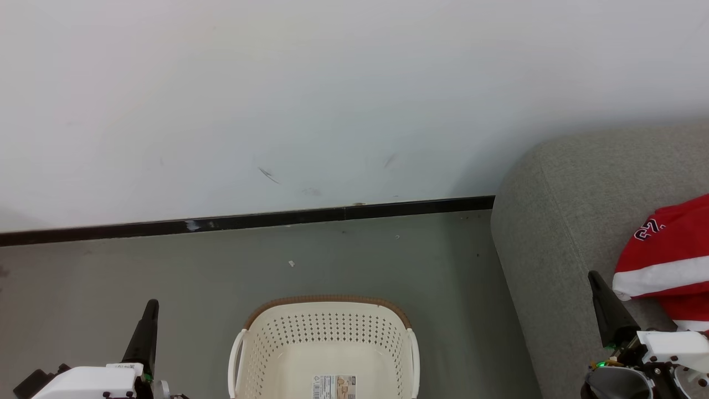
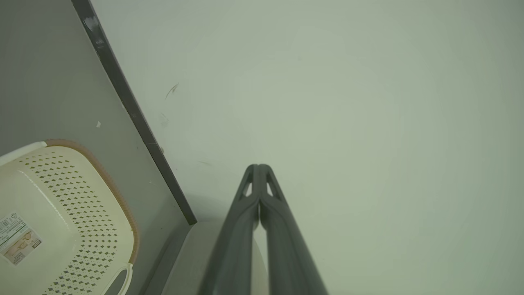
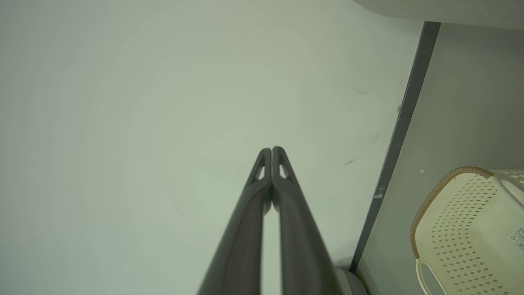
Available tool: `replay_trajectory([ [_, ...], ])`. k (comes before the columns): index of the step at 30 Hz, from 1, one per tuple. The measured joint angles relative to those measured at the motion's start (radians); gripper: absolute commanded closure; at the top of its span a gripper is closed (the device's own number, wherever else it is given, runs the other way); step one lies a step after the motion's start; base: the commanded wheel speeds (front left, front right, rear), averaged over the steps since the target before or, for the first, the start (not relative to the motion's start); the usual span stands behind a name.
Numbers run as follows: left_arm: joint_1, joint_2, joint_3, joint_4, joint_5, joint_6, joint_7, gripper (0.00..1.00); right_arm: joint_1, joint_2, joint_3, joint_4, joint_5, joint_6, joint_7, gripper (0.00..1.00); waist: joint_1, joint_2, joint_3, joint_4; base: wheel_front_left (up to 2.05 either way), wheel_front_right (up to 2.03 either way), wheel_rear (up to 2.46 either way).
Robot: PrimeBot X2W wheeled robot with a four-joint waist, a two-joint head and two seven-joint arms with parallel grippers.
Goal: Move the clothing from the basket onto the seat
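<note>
On the grey seat (image 1: 554,221), at the right edge of the head view, lies the clothing (image 1: 670,249): one red heap with a white band across it and dark figures printed near its top. How many pieces make up the heap cannot be told. One basket (image 1: 332,302) stands on the floor (image 1: 388,260) just left of the seat, between the two arms, and its bare inner bottom carries a single label (image 1: 334,386). Behind it one black skirting (image 1: 249,220) runs along the foot of the pale wall (image 1: 332,100).

Two end effectors show, one at each lower corner. The left end effector (image 1: 150,306) points up over the floor, left of the basket and well apart from the clothing. Its fingers are pressed together at the tips with nothing between them, as the left wrist view shows. The right end effector (image 1: 594,278) stands over the seat's front part, fingers likewise together and empty. The clothing lies just beside it, to its right and a little beyond its tip, with a strip of grey fabric showing between them.
</note>
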Motion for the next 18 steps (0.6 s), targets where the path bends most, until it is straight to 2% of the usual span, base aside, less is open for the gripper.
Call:
replay_trajectory([
  [18, 0.000, 0.000, 0.000, 0.003, 0.000, -0.005, 0.000, 1.00, 0.000, 0.000, 0.000, 0.001, 0.000, 0.000, 0.000, 1.00, -0.0001, 0.0000, 0.000, 0.000, 0.00, 0.00, 0.00],
])
